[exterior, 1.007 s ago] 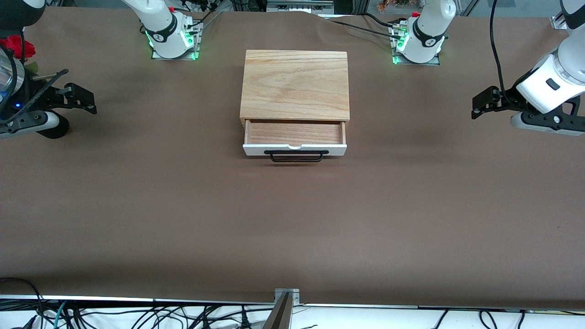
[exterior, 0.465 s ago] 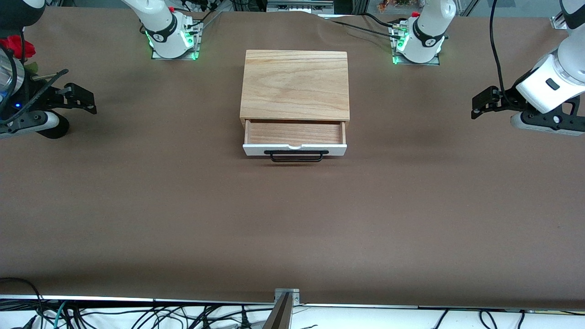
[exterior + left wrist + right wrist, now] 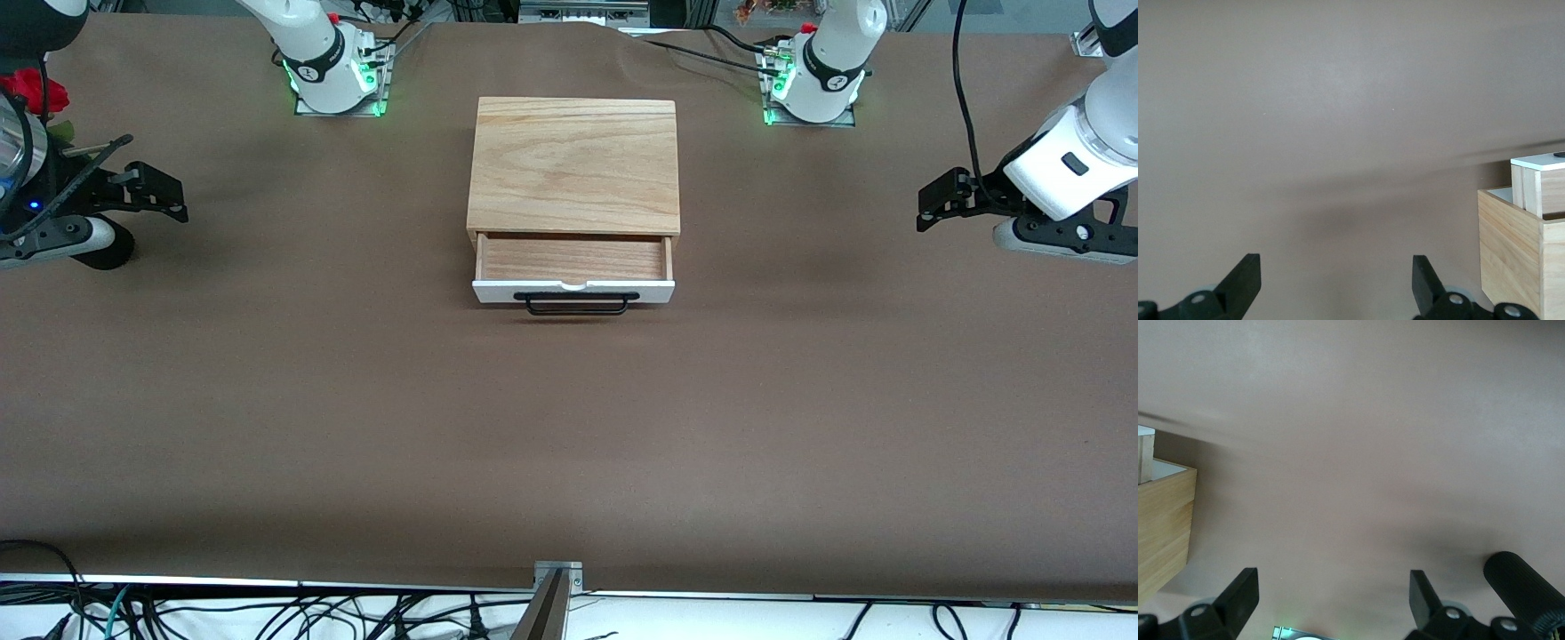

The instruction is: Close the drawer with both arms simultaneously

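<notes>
while seemingly unmoved, drawer (image 3: 573, 269) open.

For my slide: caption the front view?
Drawer open in its casing; left end effector and right end effector wait, open.

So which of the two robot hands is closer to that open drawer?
Neither clearly. The left gripper hangs over the left arm's end of the table, the right gripper over the right arm's end, both open and well apart from the drawer.

Casing (image 3: 573, 164) light grained wood, drawer (image 3: 573, 276) w/ glossy white front, table (image 3: 569, 427) matt brown cloth.
</notes>
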Robot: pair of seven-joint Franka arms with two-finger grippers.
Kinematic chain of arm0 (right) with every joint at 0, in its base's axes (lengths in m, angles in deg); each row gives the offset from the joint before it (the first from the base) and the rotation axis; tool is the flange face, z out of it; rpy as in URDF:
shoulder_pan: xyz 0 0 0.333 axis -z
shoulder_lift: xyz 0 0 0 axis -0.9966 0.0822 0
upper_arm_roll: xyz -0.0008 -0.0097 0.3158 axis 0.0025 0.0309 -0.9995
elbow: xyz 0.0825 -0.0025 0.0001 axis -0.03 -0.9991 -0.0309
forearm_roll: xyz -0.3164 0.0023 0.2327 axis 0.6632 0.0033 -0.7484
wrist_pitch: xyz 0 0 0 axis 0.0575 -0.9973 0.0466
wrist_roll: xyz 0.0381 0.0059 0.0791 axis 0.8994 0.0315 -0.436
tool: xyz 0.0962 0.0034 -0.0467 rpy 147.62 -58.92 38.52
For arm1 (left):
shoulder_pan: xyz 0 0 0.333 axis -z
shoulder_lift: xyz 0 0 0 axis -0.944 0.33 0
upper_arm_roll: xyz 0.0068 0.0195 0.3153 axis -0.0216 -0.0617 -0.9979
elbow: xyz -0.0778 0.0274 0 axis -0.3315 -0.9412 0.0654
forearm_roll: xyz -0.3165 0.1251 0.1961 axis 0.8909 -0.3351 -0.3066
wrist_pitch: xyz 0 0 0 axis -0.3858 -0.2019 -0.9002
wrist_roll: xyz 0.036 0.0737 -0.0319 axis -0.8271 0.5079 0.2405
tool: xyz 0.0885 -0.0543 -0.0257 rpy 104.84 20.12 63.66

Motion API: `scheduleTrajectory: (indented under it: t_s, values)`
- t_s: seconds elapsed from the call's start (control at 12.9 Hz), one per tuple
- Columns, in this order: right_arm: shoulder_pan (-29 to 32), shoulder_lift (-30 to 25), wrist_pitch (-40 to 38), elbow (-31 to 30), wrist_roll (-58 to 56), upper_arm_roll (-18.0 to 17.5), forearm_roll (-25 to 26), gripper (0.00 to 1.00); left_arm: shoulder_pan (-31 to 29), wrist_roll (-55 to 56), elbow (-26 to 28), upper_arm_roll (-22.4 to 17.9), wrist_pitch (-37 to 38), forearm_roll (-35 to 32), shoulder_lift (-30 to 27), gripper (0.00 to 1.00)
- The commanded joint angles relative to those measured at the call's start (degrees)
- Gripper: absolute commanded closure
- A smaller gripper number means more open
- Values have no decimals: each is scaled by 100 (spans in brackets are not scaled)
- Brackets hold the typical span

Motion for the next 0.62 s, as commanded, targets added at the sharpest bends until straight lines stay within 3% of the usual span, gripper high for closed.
scheduleTrajectory:
  t_s: [0.0, 0.31, 0.54]
  values:
    - [-19, -58, 50, -66, 64, -71, 17, 0, -66, -146, -136, 21, 43, 120, 66, 0]
    - [-125, 4, 24, -66, 64, -89, -61, 0, -74, -146, -127, 21, 43, 120, 66, 0]
    - [32, 205, 41, -66, -23, -27, -816, 0, -66, -146, -136, 21, 43, 111, 66, 0]
